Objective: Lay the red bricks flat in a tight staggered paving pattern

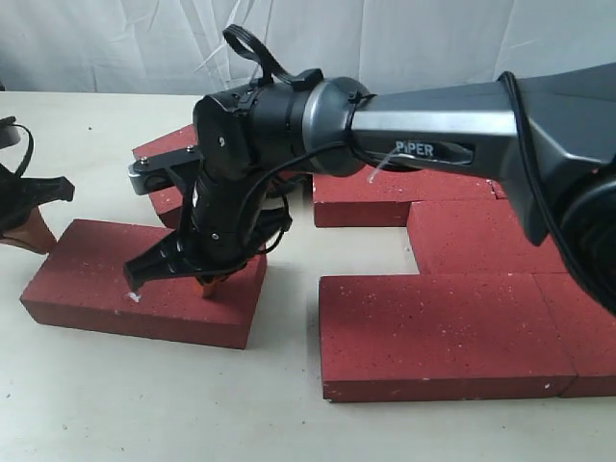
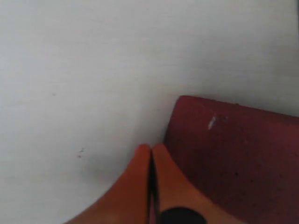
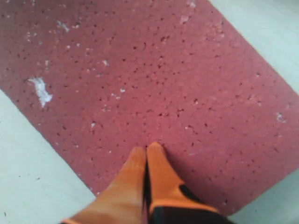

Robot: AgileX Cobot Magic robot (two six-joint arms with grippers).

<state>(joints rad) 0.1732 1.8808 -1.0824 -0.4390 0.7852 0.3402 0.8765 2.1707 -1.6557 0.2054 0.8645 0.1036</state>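
Pale table point(image 1: 115, 404), white crumpled sheet point(image 1: 115, 38) hanging behind it, and red all over the place. On the right sits the laid patch of bricks point(image 1: 423, 332): flat, edges touching, rows offset from one another like steps climbing toward the back.

Over on the left, well apart from that patch, there's the lone brick point(image 1: 87, 269), lying flat and turned slightly askew. The right arm point(image 1: 433, 135) reaches clear across the middle, and the right gripper point(image 1: 210, 286) points straight down at that brick's top face, near its right end. Its orange fingers point(image 3: 135, 172) are pressed together with nothing between them, tips right at the rough surface.

The left gripper point(image 2: 150, 150) is low at the far left, just beside the lone brick's corner, over bare table. Its fingers point(image 2: 131, 186) are together too, holding nothing.

Behind the right arm, the back bricks point(image 1: 164, 144) peek out, partly hidden; how they lie is hard to tell.
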